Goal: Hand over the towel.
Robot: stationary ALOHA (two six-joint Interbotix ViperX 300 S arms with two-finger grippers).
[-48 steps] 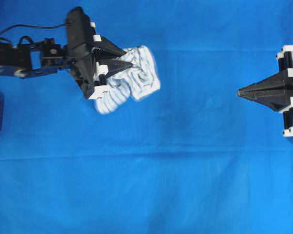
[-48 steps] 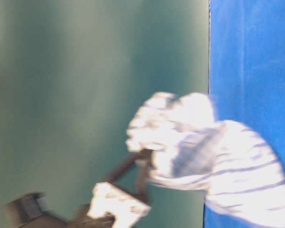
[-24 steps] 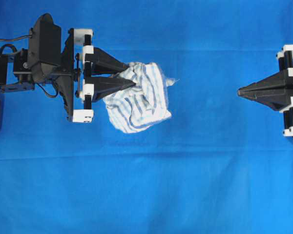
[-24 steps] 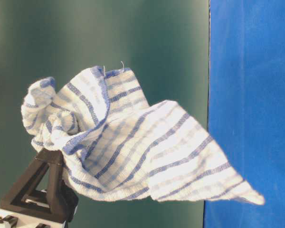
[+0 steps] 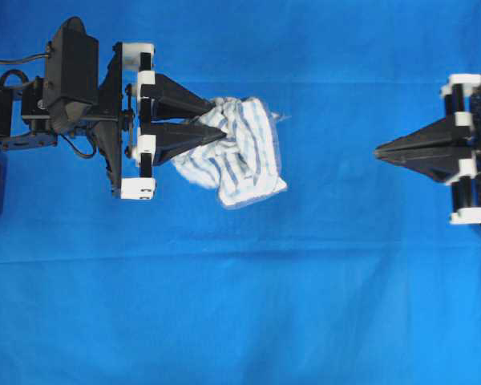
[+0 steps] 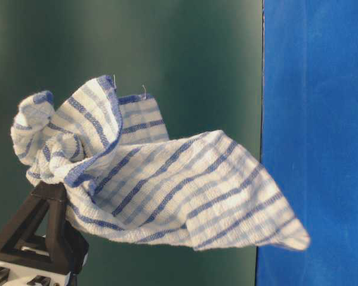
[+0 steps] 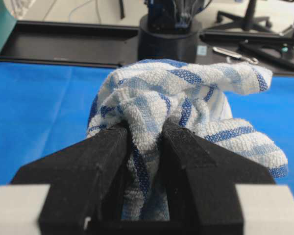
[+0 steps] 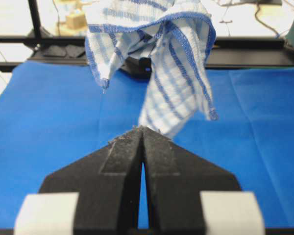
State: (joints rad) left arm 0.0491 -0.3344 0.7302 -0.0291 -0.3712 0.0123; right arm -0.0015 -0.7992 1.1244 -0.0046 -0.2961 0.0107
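Note:
The towel [image 5: 244, 156] is a white cloth with blue check stripes. My left gripper [image 5: 218, 120] is shut on it and holds it up off the blue table cover; it hangs loose to the right of the fingers. In the left wrist view the towel [image 7: 186, 93] is pinched between the two black fingers [image 7: 108, 152]. It also shows in the table-level view [image 6: 167, 179] and in the right wrist view [image 8: 161, 54]. My right gripper [image 5: 378, 151] is shut and empty at the right, pointing at the towel from well away; its tips meet in its wrist view [image 8: 142, 129].
The blue table cover [image 5: 248, 305] spans the whole overhead view. Black frames, cables and chair bases lie beyond the table's far edge in the left wrist view [image 7: 68, 41].
The towel has been lifted off the table and now hangs in my left gripper, its lower corner swinging right. My right gripper has moved a little to the left, towards the towel.

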